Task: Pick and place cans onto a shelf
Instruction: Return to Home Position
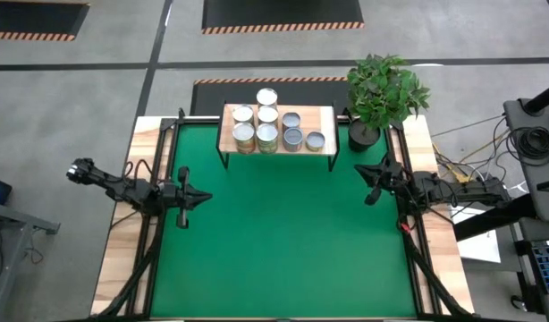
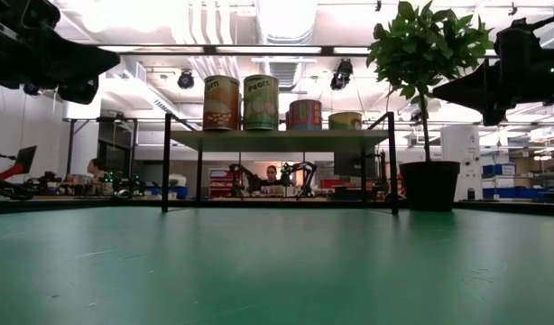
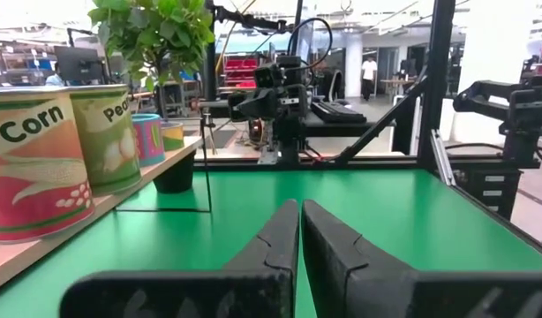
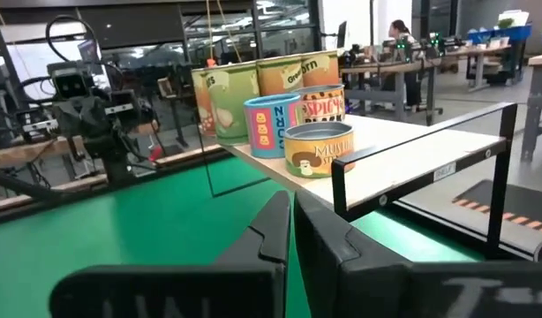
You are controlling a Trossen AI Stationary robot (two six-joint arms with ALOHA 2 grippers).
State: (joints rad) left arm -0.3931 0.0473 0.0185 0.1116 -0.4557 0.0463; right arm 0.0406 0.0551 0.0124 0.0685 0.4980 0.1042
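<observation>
Fingers (image 3: 275, 243) of the left tool (image 3: 300, 205) are pressed together, holding nothing, over the left edge of the desk (image 1: 283, 250). Opposite, the right tool (image 4: 289, 201) is likewise closed tight and empty, by the right edge near a potted plant (image 1: 386, 89). Eight cans (image 1: 267, 136) stand clustered on the shelf (image 1: 324, 116) at the desk's far side, well apart from both.

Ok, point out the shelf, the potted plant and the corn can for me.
shelf (image 1: 322, 116), high view, bare right end of the wood board.
potted plant (image 1: 386, 89), high view, on its leaves.
corn can (image 3: 33, 168), left wrist view, on its label.
</observation>
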